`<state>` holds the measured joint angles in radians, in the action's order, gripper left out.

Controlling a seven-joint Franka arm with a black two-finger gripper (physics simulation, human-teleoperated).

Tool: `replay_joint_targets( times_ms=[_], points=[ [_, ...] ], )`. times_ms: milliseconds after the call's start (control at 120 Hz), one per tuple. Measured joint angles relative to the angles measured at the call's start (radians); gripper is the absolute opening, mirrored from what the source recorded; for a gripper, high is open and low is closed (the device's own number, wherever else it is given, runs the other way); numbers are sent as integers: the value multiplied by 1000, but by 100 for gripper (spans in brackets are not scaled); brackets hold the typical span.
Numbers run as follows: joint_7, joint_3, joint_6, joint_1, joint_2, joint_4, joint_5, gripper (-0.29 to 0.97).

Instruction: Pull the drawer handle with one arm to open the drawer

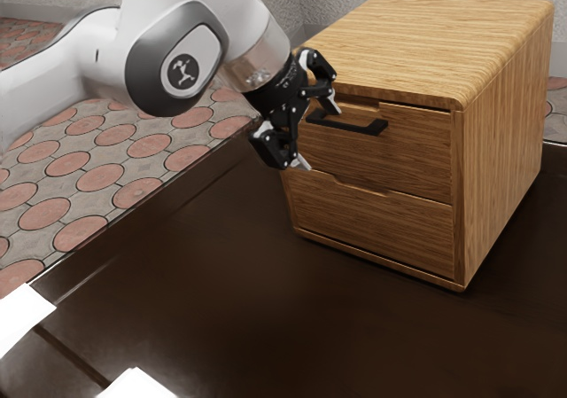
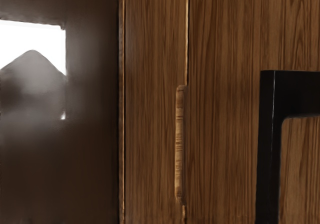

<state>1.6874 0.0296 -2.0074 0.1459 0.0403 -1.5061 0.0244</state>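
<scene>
Gripper (image 1: 317, 134) open, fingers spread wide, not clamped on anything. Sits at front of cabinet (image 1: 496, 132), at the handle (image 1: 350, 124) end nearest the arm. Upper finger (image 1: 326, 83) comes down just above/at that end, lower finger (image 1: 288, 154) hangs below it in front of the drawer face. Handle end looks to lie betw the two fingers; can't tell if either one touches it.

Handle = black bar, horizontal, on top drawer (image 1: 390, 154), near its upper edge. Top drawer front looks flush w/ cabinet front, so not pulled out. Bottom drawer (image 1: 372, 216) under it, also flush, w/ a cut-out notch at its top edge.

Wrist view: handle (image 2: 272, 149) close up, black bar w/ one leg onto the top drawer (image 2: 225, 59) face; seam betw drawers and the bottom drawer (image 2: 152, 109) notch beside it.

Arm (image 1: 168, 52) white, enters from exterior view's upper left. Cabinet stands on dark brown table (image 1: 266, 309); floor (image 1: 89, 167) w/ round reddish tiles beyond table edge.
</scene>
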Motion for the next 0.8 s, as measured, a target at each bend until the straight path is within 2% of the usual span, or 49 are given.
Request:
replay_joint_targets(
  times_ms=[200,425,800],
  points=[
    [5,1,0,72,24,15,-3,68],
    [8,3,0,22,41,29,-4,68],
    [11,10,0,23,69,48,-3,68]
  ],
)
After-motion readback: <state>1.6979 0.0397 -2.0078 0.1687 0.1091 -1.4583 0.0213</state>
